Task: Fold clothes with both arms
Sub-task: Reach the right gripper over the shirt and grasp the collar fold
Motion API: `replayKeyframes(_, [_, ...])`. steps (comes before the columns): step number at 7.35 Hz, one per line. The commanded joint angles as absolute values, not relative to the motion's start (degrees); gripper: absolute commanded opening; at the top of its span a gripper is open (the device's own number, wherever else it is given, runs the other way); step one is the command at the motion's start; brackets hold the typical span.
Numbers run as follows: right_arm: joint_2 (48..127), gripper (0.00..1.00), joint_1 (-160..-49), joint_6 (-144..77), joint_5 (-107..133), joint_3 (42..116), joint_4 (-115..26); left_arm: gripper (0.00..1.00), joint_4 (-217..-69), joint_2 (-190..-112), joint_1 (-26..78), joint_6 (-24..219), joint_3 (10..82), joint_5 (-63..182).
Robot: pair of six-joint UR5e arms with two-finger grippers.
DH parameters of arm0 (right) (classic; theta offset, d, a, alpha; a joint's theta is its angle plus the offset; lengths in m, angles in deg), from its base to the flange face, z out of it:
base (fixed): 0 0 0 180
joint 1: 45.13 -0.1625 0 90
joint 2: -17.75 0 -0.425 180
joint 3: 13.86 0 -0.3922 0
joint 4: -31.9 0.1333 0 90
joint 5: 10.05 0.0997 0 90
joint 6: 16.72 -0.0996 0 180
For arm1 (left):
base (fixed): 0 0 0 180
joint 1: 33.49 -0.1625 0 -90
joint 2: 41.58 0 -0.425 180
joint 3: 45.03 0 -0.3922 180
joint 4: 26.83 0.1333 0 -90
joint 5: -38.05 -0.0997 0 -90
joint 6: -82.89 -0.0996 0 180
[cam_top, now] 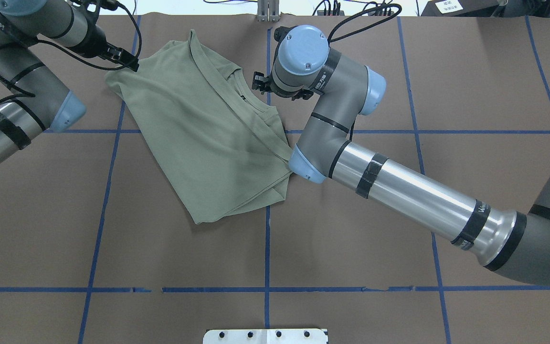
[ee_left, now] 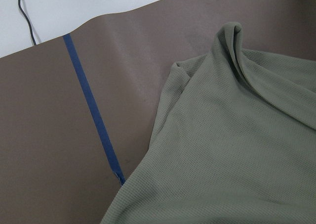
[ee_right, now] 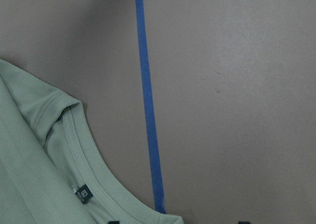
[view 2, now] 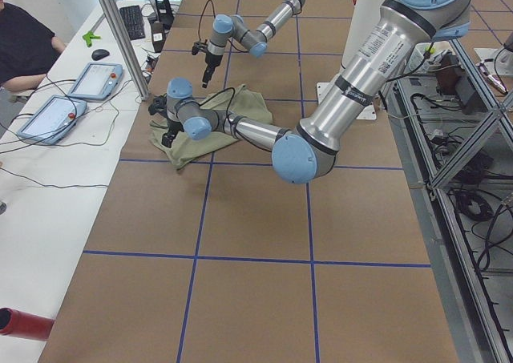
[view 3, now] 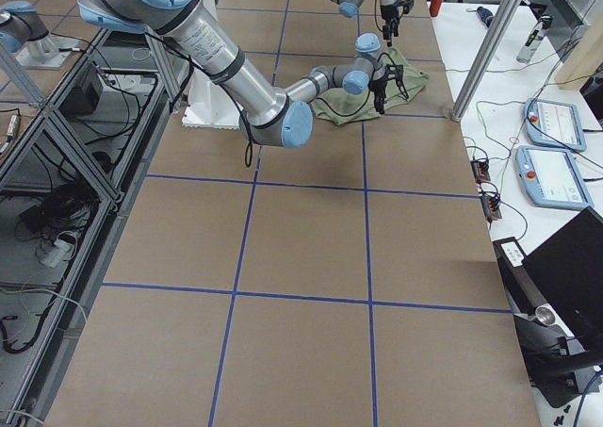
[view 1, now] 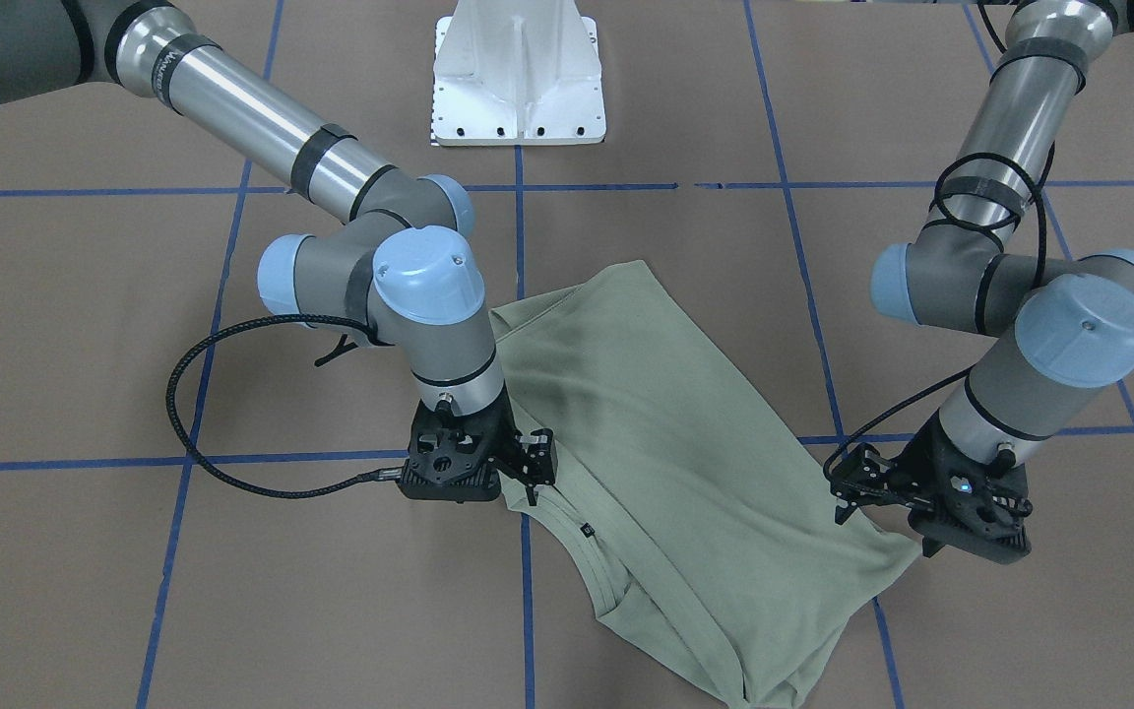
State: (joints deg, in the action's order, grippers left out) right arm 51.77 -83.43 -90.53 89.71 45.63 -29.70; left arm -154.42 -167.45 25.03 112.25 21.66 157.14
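Pale sage-green knit shirt (cam_top: 203, 143) lies half-folded, far centre of brown table (cam_top: 399, 215); right gripper (view 1: 532, 468) is spread, empty, beside ribbed collar (ee_right: 98, 174); left gripper (cam_top: 131, 63) is at the far-left corner, open, empty; best to pinch both edges squarely, then lift together.

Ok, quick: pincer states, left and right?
Left pincer: open, holding nothing, at a corner of the shirt.
Right pincer: open, holding nothing, by the collar.

1. The table (cam_top: 399, 229) has a flat brown surface, marked into large squares by blue tape lines (cam_top: 267, 253).
2. A sage-green shirt (cam_top: 198, 134) lies on it, folded into a slanted, roughly rectangular shape that covers parts of several tape lines.
3. A white metal base (view 1: 520, 79) stands on the table at the robot's edge.
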Motion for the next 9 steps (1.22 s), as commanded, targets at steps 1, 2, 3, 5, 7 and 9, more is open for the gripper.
replayKeyframes(1, [50.37, 0.72, -81.43, -90.2, 87.52, 43.2, -29.45, 1.0, -156.37, -166.3, 24.96, 112.33, 21.76, 157.15])
replayKeyframes(2, [49.14, 0.7, -81.16, -89.76, 86.98, 41.36, -29.45, 1.0, -156.38, -166.3, 24.96, 112.33, 21.76, 157.15])
replayKeyframes(3, [49.04, 0.68, -80.99, -89.32, 86.46, 40.9, -29.45, 1.0, -156.38, -166.3, 24.96, 112.33, 21.76, 157.15])
replayKeyframes(5, [49.04, 0.66, -80.9, -85.98, 85.58, 39.67, -29.45, 1.0, -156.38, -166.21, 24.96, 112.33, 21.76, 157.15])
replayKeyframes(7, [49.13, 0.64, -80.37, -85.98, 85.13, 39.32, -29.45, 1.0, -156.38, -166.12, 24.96, 112.33, 21.76, 157.15])
replayKeyframes(9, [49.22, 0.52, -80.2, -85.98, 85.05, 39.32, -29.45, 1.0, -156.47, -165.86, 25.04, 112.15, 21.76, 157.15])
